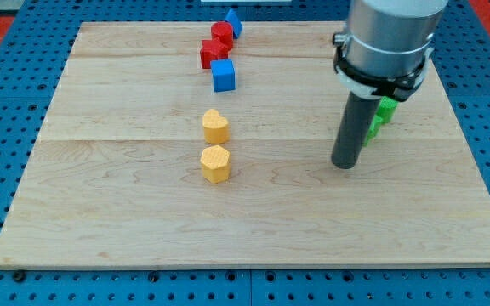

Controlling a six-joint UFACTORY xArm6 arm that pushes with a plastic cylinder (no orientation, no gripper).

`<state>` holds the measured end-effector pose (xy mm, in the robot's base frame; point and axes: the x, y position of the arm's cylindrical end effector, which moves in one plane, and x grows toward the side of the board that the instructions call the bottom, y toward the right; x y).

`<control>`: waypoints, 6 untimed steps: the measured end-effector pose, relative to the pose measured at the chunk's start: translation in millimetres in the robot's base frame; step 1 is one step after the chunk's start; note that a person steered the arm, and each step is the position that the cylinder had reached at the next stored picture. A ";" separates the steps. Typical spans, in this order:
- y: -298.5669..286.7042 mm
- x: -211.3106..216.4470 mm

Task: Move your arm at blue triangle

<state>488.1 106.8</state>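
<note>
Tip far from target; gripper fitted, in view.
My tip [344,164] sits right of centre; sweep up-left to blue triangle [233,22], skirting 1 blue cube [223,76].

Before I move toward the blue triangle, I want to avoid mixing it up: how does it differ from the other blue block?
The blue triangle sits at the view's top edge of the board, beyond the red blocks; the blue cube lies below them, nearer the view's bottom. The triangle looks pointed and smaller; the cube is square-faced. My tip is far to the view's right of both. Both are the same blue.
</note>
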 end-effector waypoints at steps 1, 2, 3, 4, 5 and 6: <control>-75.0 -36.3; -65.9 -112.6; -65.9 -166.3; -66.1 -201.1; -66.2 -235.8; -66.2 -264.9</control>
